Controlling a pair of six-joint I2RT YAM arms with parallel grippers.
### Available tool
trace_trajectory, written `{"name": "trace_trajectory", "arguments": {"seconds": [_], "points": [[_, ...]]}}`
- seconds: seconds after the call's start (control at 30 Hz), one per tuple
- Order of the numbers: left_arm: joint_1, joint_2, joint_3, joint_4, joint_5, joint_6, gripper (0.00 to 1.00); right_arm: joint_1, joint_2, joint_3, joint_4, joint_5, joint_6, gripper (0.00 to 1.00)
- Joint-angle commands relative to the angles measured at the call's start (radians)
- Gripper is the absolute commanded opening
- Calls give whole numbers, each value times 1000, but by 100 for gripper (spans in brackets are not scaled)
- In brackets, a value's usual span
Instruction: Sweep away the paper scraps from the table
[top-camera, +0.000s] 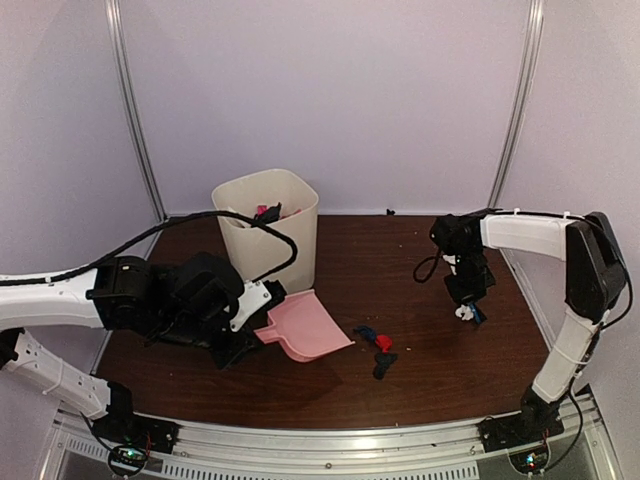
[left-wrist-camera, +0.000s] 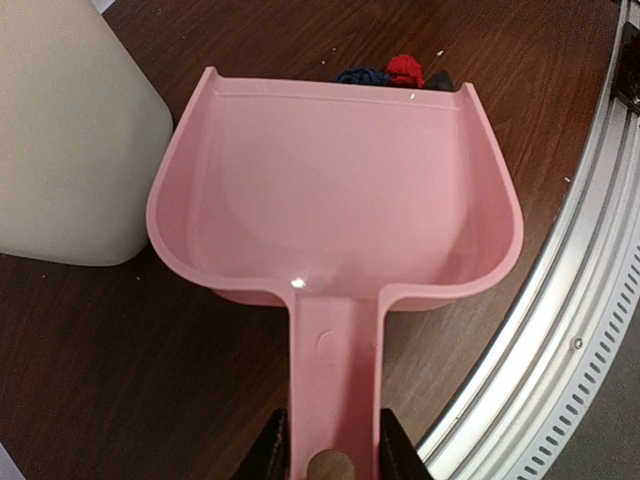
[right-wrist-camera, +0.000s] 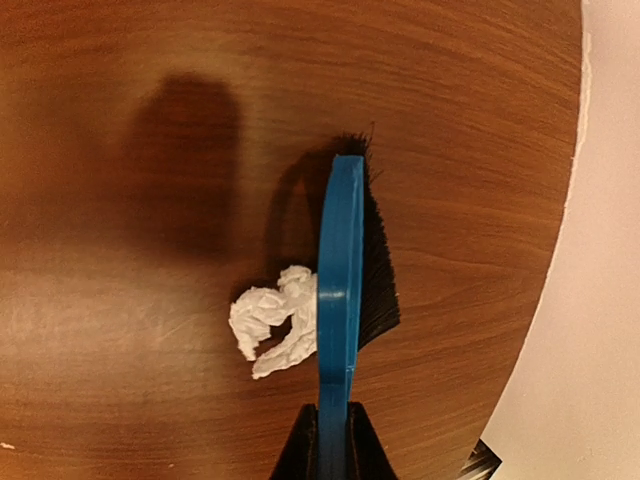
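Observation:
My left gripper (left-wrist-camera: 335, 440) is shut on the handle of the pink dustpan (left-wrist-camera: 335, 190), which is empty and is held above the table (top-camera: 430, 385). Just beyond its front lip lie a blue scrap (left-wrist-camera: 362, 75), a red scrap (left-wrist-camera: 405, 68) and a black scrap (left-wrist-camera: 438, 80); from above they are the paper scraps (top-camera: 378, 345) right of the dustpan (top-camera: 305, 325). My right gripper (right-wrist-camera: 333, 435) is shut on the blue brush (right-wrist-camera: 340, 260), bristles down on the wood at the right. A white scrap (right-wrist-camera: 272, 320) lies against the brush's left side, also seen as the white scrap (top-camera: 463, 312) from above.
A cream waste bin (top-camera: 265, 235) stands at the back left, behind the dustpan, with pink and dark scraps inside; it is the cream bin (left-wrist-camera: 70, 140) left of the pan. The silver rail (top-camera: 350, 440) runs along the front edge. White walls enclose the table.

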Motion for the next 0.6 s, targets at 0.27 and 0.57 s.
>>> {"name": "trace_trajectory", "arguments": {"seconds": [0.27,0.57], "points": [[-5,-16,-29,44,24,-10,0,293,-9,-3,-14,-296,9,0],[-5,-25,-45,45,38,-36,0,486,-74,52,-24,-372,-63,0]]}}
